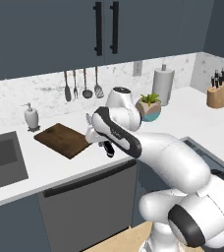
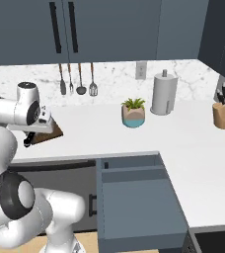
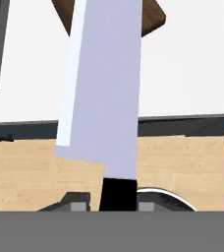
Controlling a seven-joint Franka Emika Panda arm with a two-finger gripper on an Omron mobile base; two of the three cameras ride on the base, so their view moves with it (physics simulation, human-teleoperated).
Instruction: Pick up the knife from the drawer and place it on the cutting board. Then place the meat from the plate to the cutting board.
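Steel blade in the pincer, held at the table edge by the cutting board

Left base view: white arm rises from lower right, elbow bent, forearm reaching left and forward over the table (image 1: 50,165) front edge. Pincer (image 1: 107,150) points down, just off the near right corner of the cutting board (image 1: 62,140). Dark handle of the knife (image 1: 109,149) shows below the hand. Board lies flat between the sink (image 1: 3,157) and the arm; soap dispenser (image 1: 31,117) behind it. Potted plant (image 1: 150,107), paper towel roll (image 1: 163,85) and knife block (image 1: 217,92) stand further right, well apart from the board.

Right base view: arm comes from lower left, wrist level, hand (image 2: 33,118) over the right end of the board, where a brown corner is visible. Something dark hangs under the hand; too small to identify. Drawer (image 2: 136,197) stands pulled open, right of the arm, interior apparently bare. Hanging utensils (image 2: 77,79) on the wall behind.

Hand view: knife blade fills the centre, running up from the black handle clamped at the bottom edge. Pincer is clenched on the knife handle. Blade tip direction crosses the table edge toward the brown board corner at top. Wooden floor (image 3: 182,167) below the table edge.
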